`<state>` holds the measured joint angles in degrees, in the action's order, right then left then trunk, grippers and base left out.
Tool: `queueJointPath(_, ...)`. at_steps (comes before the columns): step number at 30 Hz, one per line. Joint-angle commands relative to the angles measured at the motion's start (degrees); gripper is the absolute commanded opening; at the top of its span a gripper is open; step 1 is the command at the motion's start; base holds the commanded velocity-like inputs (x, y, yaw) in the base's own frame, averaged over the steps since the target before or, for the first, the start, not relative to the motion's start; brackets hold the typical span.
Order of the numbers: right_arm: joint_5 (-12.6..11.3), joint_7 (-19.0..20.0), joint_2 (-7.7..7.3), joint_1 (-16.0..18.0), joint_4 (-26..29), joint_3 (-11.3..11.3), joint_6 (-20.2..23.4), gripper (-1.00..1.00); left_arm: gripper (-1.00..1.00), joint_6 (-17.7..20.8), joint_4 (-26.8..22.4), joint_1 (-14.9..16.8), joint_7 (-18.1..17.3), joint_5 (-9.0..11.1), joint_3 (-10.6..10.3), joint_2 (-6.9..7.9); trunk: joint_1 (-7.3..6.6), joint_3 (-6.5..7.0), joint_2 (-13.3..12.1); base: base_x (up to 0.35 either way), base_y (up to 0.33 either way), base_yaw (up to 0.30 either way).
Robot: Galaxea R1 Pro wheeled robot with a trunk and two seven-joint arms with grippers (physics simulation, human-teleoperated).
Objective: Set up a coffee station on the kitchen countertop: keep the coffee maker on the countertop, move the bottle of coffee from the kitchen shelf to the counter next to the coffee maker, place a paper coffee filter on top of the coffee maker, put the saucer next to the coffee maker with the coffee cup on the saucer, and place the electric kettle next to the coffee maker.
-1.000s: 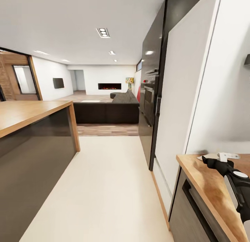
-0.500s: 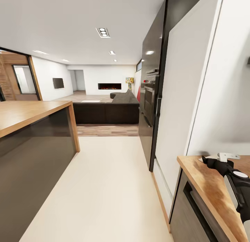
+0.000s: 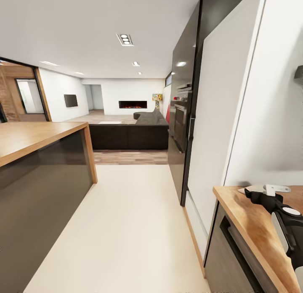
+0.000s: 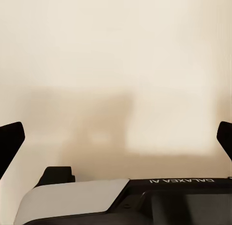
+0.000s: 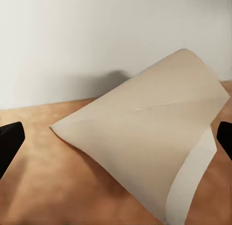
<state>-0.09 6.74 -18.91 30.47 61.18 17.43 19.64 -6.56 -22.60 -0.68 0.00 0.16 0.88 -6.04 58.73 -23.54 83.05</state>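
A pale floor [image 3: 126,225] is seen running from the kitchen toward a far living area, where a dark sofa [image 3: 130,135] stands. A tall black oven unit [image 3: 185,116] and a white panel [image 3: 219,116] are recorded along the right side. A wood-topped island [image 3: 38,137] with dark fronts is noted on the left. The table [image 3: 252,225], a light-wood worktop over dark grey fronts, is seen at the lower right. The right arm [image 3: 286,225] is extended over it toward its far end by the wall. The paper coffee filter [image 5: 150,147] is found lying on its side on the table near the wall, directly ahead of the right pincer [image 5: 116,138], whose fingers are spread apart and empty. The left pincer [image 4: 116,138] is likewise spread apart, over the floor.
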Motion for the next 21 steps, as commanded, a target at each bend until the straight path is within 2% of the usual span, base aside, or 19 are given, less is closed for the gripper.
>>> queueJointPath(1, 0.0, 0.3, 0.01, 0.0, 0.1, 0.1, 0.3, 1.0, 1.0, -0.1, -0.1, 0.0, 0.0, 0.0, 0.1, -0.02, 0.0, -0.05, 0.0, -0.024, 0.0, 0.0)
queueJointPath(10, 0.0, 1.1, 0.01, 0.0, 0.2, 0.0, 0.3, 1.0, 1.0, -0.1, -0.1, 0.0, 0.0, 0.0, 0.1, -0.03, 0.0, -0.05, 0.0, -0.006, 0.0, 0.0)
queueJointPath(14, 0.0, 4.7, 0.01, 0.0, 0.2, -0.1, 0.3, 1.0, 1.0, -0.1, -0.1, 0.0, 0.0, 0.0, 0.0, -0.03, 0.0, -0.05, 0.0, 0.0, 0.0, 0.0)
queueJointPath(20, 0.0, 6.9, 0.01, 0.0, 0.3, -0.2, 0.4, 1.0, 1.0, -0.1, -0.1, 0.0, 0.0, 0.0, 0.0, -0.03, 0.0, -0.05, 0.0, 0.0, 0.0, 0.0)
queueJointPath(21, 0.0, 7.1, 0.01, 0.0, 0.4, -0.8, 0.4, 1.0, 1.0, -0.1, -0.1, 0.0, 0.0, 0.0, 0.0, -0.03, 0.0, -0.05, 0.0, 0.0, 0.0, 0.0)
